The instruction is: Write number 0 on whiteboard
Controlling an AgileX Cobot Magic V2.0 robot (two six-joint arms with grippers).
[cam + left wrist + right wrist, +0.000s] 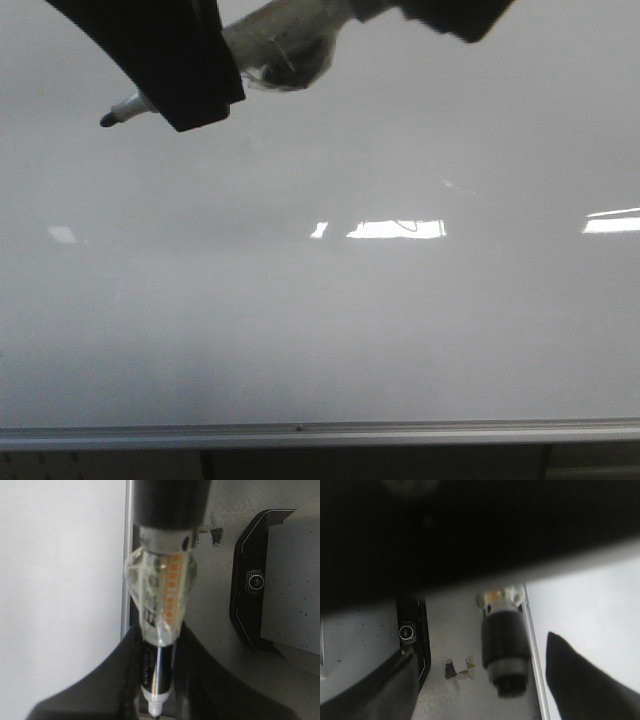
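The whiteboard (330, 320) fills the front view, glossy white-grey, with a silver frame (320, 434) along its near edge. The number 0 does not show on it. My left gripper (195, 110) hangs over the board's far left, shut on a white-and-black marker pen (275, 45) wrapped in clear tape. The pen's dark tip (106, 120) points left, high above the surface. In the left wrist view the pen (160, 650) sits between the fingers (120, 680). My right gripper (480, 647) is open. The pen's black rear end (504, 647) floats between its spread fingers without touching either.
Beyond the board's silver edge (532, 645) lies a grey table (455, 630). On it are a black device with a round knob (255, 582) and torn tape scraps (457, 669). Bright light reflections (398, 229) streak the board.
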